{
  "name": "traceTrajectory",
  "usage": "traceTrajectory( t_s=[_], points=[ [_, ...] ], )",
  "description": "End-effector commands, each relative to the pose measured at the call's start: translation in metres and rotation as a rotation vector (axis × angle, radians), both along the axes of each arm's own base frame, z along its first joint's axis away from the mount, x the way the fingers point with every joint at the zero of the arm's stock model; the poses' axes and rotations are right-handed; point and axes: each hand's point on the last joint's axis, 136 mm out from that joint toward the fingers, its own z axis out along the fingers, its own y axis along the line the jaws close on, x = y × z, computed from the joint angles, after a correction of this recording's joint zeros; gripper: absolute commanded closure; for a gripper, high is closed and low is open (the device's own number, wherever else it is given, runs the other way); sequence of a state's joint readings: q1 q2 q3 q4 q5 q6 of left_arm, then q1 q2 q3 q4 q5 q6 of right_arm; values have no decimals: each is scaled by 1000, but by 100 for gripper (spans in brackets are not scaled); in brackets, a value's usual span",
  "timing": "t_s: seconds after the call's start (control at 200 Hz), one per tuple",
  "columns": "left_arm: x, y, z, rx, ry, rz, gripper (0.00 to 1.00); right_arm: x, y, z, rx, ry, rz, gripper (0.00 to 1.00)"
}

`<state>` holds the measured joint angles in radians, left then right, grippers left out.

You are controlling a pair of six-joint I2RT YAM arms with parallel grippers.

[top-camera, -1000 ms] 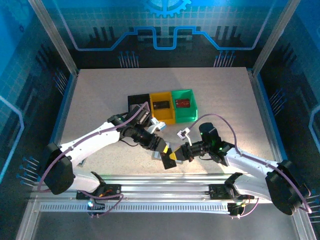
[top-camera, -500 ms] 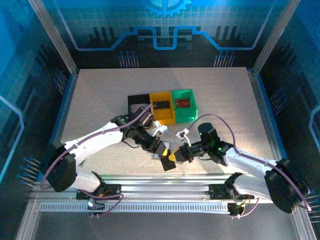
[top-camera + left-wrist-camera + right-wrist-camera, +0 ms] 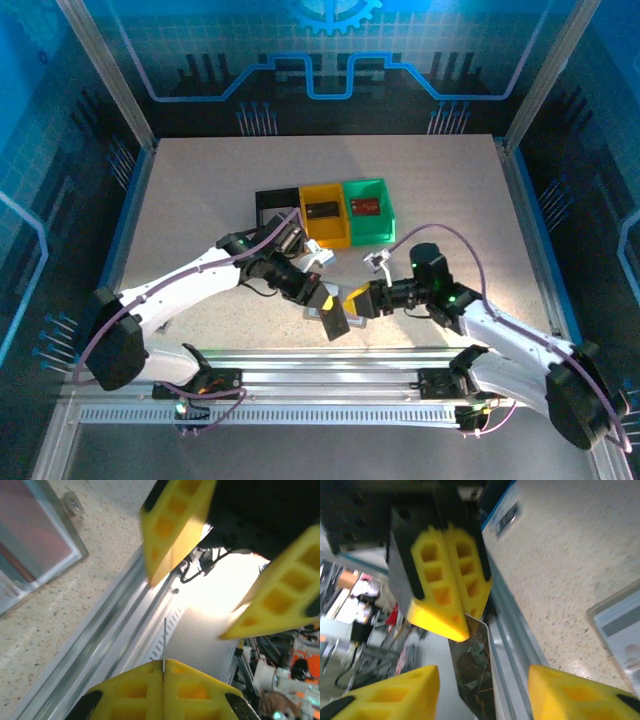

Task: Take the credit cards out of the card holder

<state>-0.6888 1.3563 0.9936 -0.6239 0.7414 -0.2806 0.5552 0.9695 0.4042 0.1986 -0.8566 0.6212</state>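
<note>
My left gripper (image 3: pixel 327 301) is shut on one of the credit cards, a dark glossy one (image 3: pixel 336 322), near the table's front edge. That card shows edge-on between the closed yellow fingers (image 3: pixel 164 645) in the left wrist view and hangs below them in the right wrist view (image 3: pixel 479 680). My right gripper (image 3: pixel 356 300) faces it from the right, open, with a finger on either side of the card and not touching it. The card holder (image 3: pixel 620 625), a flat pale grey rectangle, lies on the table beside the front rail (image 3: pixel 35 545). A dark card (image 3: pixel 320 210) and a red card (image 3: pixel 368 207) lie in bins.
A black bin (image 3: pixel 275 205), a yellow bin (image 3: pixel 326 228) and a green bin (image 3: pixel 369 228) stand in a row at mid-table. The metal front rail (image 3: pixel 330 362) runs just below both grippers. Bare tabletop lies to the left, right and back of the bins.
My right gripper has opened, let go of the dark card and drawn back a little to the right. My left gripper has closed on that card.
</note>
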Motion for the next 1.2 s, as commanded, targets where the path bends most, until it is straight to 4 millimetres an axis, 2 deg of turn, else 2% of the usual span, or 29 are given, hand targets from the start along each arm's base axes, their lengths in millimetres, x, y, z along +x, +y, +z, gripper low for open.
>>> traceTrajectory(
  t_s=[0.0,0.08,0.205,0.23,0.34,0.44,0.585,0.69,0.885,1.196],
  points=[
    [16,11,4,48,-35,136,100,13,-14,11,-1,-47,-110,43],
    [28,14,7,46,-41,243,100,13,-17,18,23,-63,-137,38],
    [45,19,17,-26,-74,426,100,13,-17,23,91,-37,-164,37],
    [48,21,22,-50,-94,465,100,15,-17,23,103,-25,-180,37],
    [62,33,25,-135,-108,643,100,25,-20,17,151,7,-283,38],
    [68,31,30,-230,-99,718,100,26,-15,16,158,1,-311,39],
    [65,25,28,-257,-118,729,100,24,-1,18,145,-18,-308,40],
    [65,26,30,-296,-130,754,100,25,7,13,138,2,-308,42],
    [61,31,32,-334,-130,776,100,34,10,1,124,33,-342,46],
    [55,27,23,-332,-109,761,100,33,18,22,168,-15,-311,60]
  ],
)
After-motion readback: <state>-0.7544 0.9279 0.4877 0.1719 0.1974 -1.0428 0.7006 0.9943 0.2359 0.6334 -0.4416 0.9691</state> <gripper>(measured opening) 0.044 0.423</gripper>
